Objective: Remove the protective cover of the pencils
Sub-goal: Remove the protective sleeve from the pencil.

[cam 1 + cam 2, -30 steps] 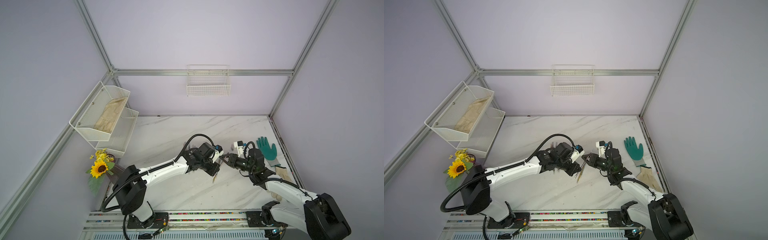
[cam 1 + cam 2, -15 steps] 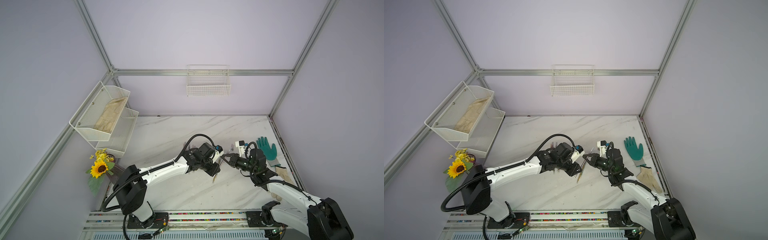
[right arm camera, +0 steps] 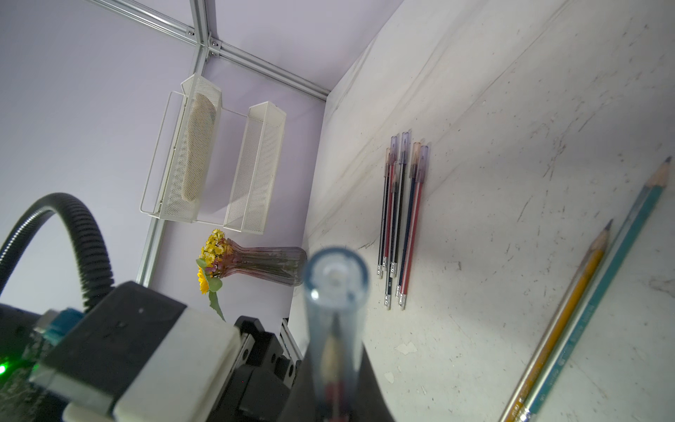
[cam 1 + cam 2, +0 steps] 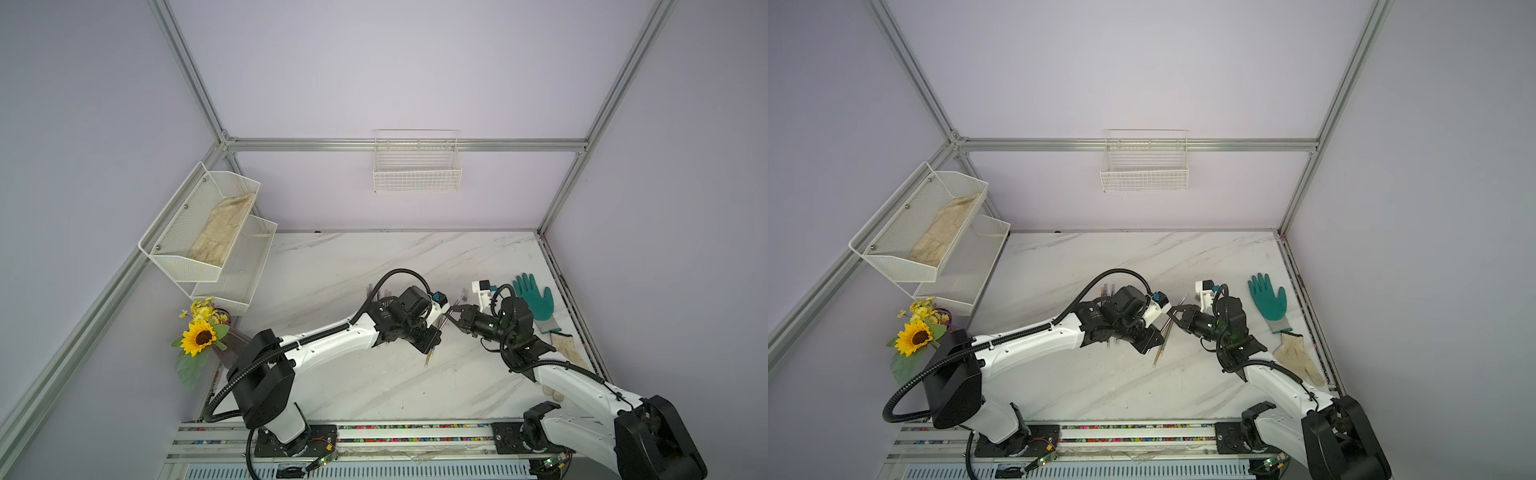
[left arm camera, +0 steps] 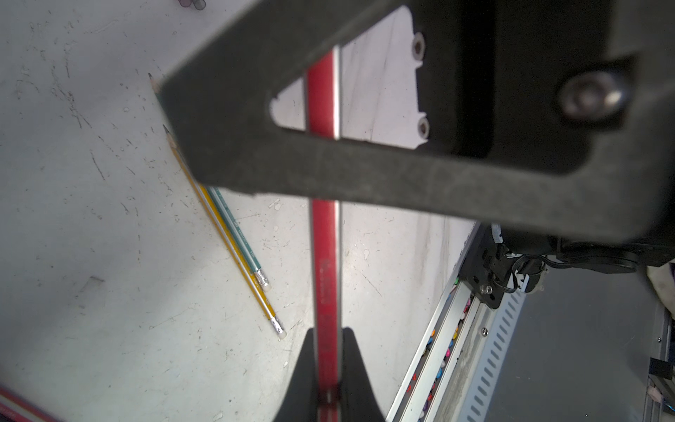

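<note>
One red pencil (image 5: 325, 255) sits clamped in left gripper (image 5: 328, 334), its clear cover (image 3: 334, 292) pinched by right gripper (image 3: 336, 369)

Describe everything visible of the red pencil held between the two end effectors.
The red pencil is long, thin, glossy, with a silver stripe along one side and faint lettering. Held above the marble table: left end effector shut on its shaft, right end effector shut on the clear plastic cap covering its sharpened tip.
</note>
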